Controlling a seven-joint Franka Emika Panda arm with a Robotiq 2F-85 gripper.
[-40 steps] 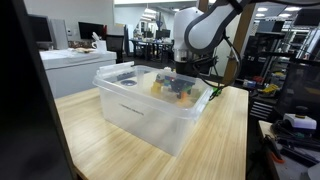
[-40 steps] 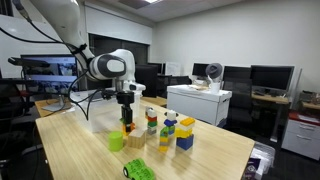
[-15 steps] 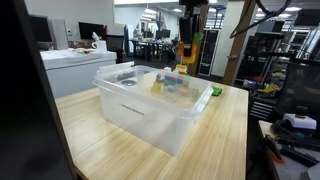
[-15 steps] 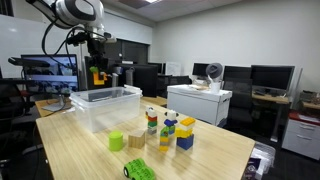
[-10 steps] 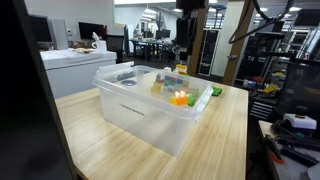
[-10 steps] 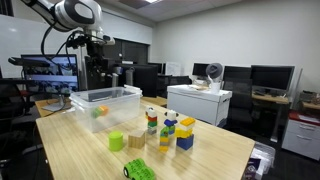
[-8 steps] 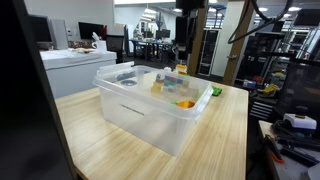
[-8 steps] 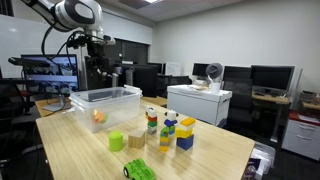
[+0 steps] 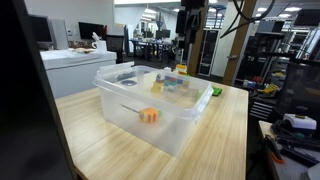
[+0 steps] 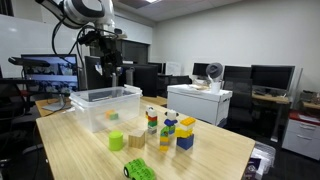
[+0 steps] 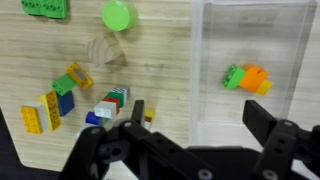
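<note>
My gripper (image 11: 195,120) is open and empty, hanging high above a clear plastic bin (image 11: 197,70). Both exterior views show the gripper (image 9: 190,28) (image 10: 112,68) well above the bin (image 9: 120,105) (image 10: 84,98). An orange and green block (image 11: 248,78) lies loose on the bin's floor, also visible through the bin's wall in both exterior views, orange block (image 9: 149,115) (image 10: 112,117). It sits below and slightly ahead of my right finger in the wrist view. Nothing is between the fingers (image 11: 135,110).
On the wooden table beside the bin stand a green cylinder (image 11: 118,14) (image 10: 116,142), a wooden block (image 11: 104,48), a green toy car (image 11: 45,7) (image 10: 140,170) and several stacks of coloured blocks (image 11: 60,97) (image 10: 170,128). Desks, monitors and chairs surround the table.
The gripper has opened and let go of the orange and green block. The block dropped into the bin and slid across its floor to where it lies now.
</note>
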